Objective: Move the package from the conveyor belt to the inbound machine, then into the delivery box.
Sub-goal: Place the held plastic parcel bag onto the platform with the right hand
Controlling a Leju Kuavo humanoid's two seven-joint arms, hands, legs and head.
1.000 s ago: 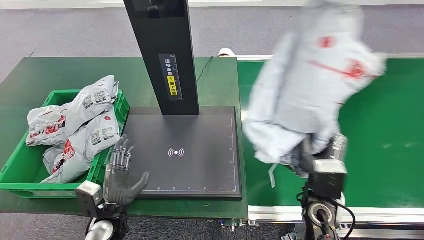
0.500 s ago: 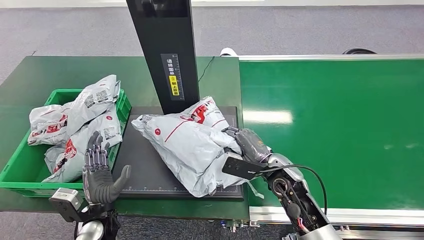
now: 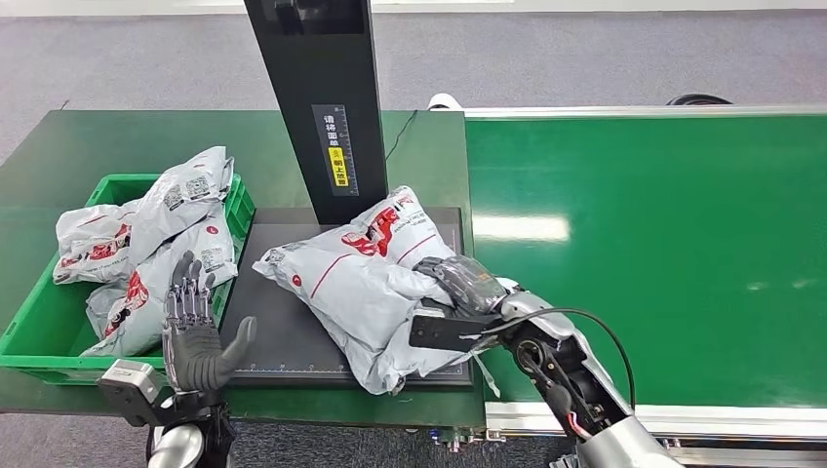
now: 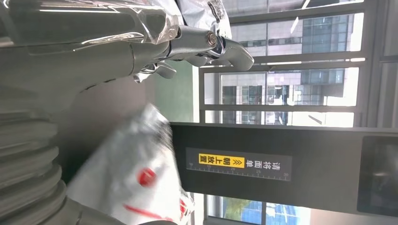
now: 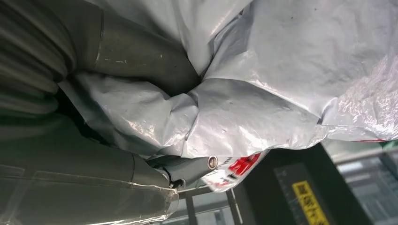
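A grey plastic mail package (image 3: 361, 283) with red markings lies on the black scanning pad of the inbound machine (image 3: 293, 331), under its black column (image 3: 322, 97). My right hand (image 3: 466, 285) grips the package's right side; in the right wrist view the crumpled grey bag (image 5: 263, 93) is bunched between the thumb and fingers. My left hand (image 3: 198, 336) is held upright with fingers spread, holding nothing, at the pad's front left corner beside the green delivery box (image 3: 29, 336). The left wrist view shows the package (image 4: 136, 183) blurred beyond that hand.
The green box holds several grey packages (image 3: 146, 244). The green conveyor belt (image 3: 663, 244) runs along the right. The dark green table (image 3: 117, 136) carries the box and the machine.
The package, swung from above the belt one second ago, has come down on the pad and slid slightly left with my right hand. My left hand barely moved.
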